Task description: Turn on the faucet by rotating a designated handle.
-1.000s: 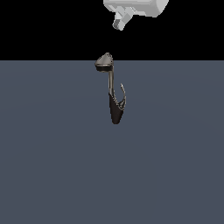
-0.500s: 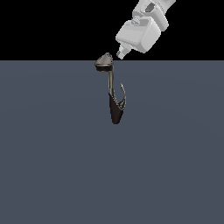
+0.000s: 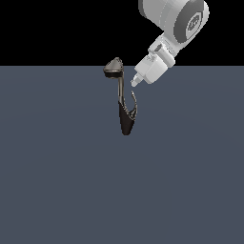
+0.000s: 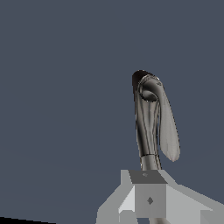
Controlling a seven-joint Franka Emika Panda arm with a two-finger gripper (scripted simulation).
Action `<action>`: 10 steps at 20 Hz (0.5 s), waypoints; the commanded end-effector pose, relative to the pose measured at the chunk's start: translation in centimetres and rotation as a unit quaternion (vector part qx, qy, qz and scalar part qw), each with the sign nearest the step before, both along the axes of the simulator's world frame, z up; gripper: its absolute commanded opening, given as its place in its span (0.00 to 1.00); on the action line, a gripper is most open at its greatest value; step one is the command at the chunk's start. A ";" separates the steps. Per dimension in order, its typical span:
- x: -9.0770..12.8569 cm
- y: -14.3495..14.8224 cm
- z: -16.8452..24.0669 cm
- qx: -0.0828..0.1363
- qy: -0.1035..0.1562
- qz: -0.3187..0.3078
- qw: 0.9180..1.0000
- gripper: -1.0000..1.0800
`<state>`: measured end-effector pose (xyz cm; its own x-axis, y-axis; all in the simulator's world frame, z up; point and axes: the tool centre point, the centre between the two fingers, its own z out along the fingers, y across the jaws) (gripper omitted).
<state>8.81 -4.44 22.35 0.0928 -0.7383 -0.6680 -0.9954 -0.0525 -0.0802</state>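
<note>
The faucet (image 3: pixel 125 107) stands on the flat grey surface, with a tapered dark base, a thin stem and a grey cone-shaped head (image 3: pixel 114 67). Its handle (image 3: pixel 134 103), a thin curved prong, branches off the base on the exterior view's right. My gripper (image 3: pixel 136 82) hangs just above the handle, to the right of the head, touching nothing. The wrist view looks down the faucet (image 4: pixel 146 122), with the pale handle (image 4: pixel 169 133) beside the stem. My gripper (image 4: pixel 148 178) shows there as one block with no gap between the fingers, and nothing is in it.
The dark grey-blue floor (image 3: pixel 62 181) spreads all around the faucet. The white and grey arm (image 3: pixel 176 21) comes in from the exterior view's upper right.
The gripper has come down from the top edge to the height of the faucet's stem, just above the handle. More of the arm is now in view. The faucet has not moved.
</note>
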 end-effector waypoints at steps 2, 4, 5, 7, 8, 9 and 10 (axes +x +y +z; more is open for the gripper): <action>0.9 -0.4 -2.0 0.012 0.018 -0.031 0.999 0.00; 1.2 -0.6 -2.9 0.017 0.026 -0.044 0.999 0.00; 1.3 -0.7 -3.3 0.019 0.030 -0.050 0.998 0.00; 1.5 -0.8 -3.9 0.023 0.035 -0.058 0.997 0.00; 1.6 -0.8 -4.2 0.024 0.037 -0.061 0.997 0.00; 1.7 -0.8 -4.3 0.025 0.039 -0.064 0.997 0.00; 1.7 -0.9 -4.5 0.026 0.040 -0.066 0.997 0.00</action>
